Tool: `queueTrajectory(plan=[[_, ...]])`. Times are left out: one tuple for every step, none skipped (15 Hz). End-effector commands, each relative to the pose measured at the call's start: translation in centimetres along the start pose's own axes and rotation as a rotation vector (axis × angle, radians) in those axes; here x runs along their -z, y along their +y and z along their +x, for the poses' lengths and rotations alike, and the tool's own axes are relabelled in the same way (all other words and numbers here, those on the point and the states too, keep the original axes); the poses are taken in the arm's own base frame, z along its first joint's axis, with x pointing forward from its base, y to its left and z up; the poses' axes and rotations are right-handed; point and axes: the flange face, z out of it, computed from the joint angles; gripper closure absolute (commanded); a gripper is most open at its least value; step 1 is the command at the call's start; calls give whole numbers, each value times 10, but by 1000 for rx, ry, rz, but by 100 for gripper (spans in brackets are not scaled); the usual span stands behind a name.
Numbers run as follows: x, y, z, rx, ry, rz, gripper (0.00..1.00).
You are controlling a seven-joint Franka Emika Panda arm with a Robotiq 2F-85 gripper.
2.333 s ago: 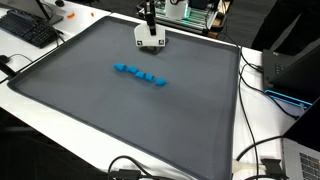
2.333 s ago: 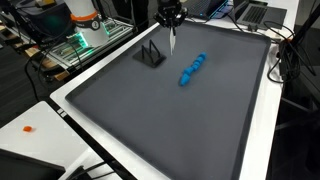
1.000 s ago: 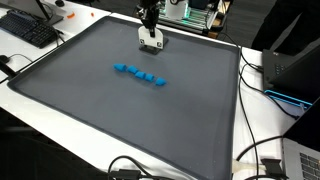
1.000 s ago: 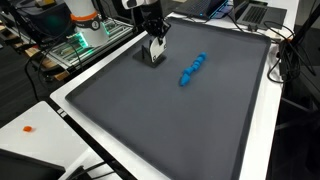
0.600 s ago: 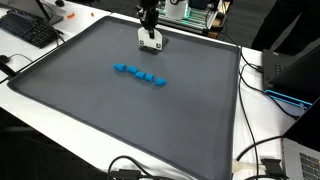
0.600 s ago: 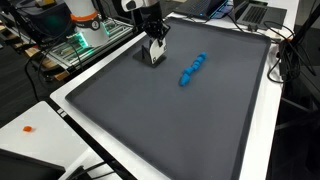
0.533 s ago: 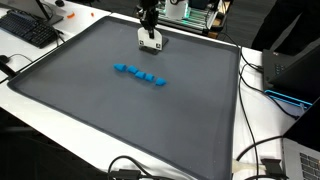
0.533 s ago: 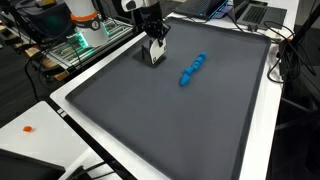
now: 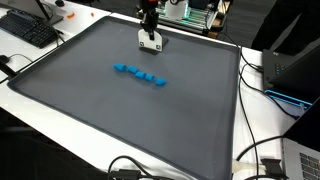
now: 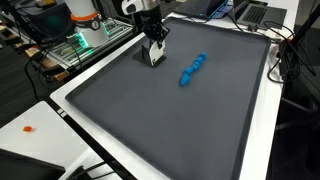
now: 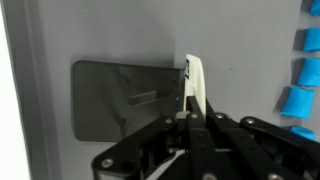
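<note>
At the far rim of the dark grey mat (image 9: 120,125), close to its raised border: the gripper (image 9: 150,32), pointed straight down and pinched to a narrow slit on the thin white blade of a separate tool, held at the dark stand (image 9: 151,43). From the wrist view, dark fingers (image 11: 205,128) coming in from the bottom of the frame and meeting on that white blade, with the stand's grey base plate (image 11: 120,95) lying flat on the mat beside it. In both exterior views, set just inside the mat's edge, the far one in one view and the left one in the other, with only a thin strip of mat between base and border. Past that border, white table (image 9: 80,128) crowded with equipment. Well apart from the stand, toward the middle of the mat: a short slanting row of blue blocks (image 9: 140,75), touching or very nearly touching one another, cut off in the wrist view as a column down the frame's side (image 11: 300,70). Between stand and blocks, open mat. On the near side of the blocks, a broad open stretch of mat running out to the near border and to both side borders. Outside the borders: a black keyboard (image 9: 28,30) off one far corner, dark cables (image 9: 262,160) trailing over the table by a near corner, and a small orange thing (image 10: 28,128) on the white table in an exterior view.
</note>
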Motion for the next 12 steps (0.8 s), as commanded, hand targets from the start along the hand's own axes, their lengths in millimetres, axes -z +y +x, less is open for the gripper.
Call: queueTrajectory(plan=[[-6,2,2,-4,3,4,99],[-7,2,3,-4,8,5,99],[-6,1,2,-3,4,11,99],[-6,1,3,-4,9,11,99],[-5,1,4,-7,10,11,99],[-4,1,5,-9,11,14,99],[-3,1,5,-9,11,15,99],[-3,1,5,-9,13,16,99],[-3,1,5,-10,12,17,99],[-5,0,5,-9,15,17,99],[-5,0,4,-7,13,20,99],[-6,-1,3,-6,13,19,99]])
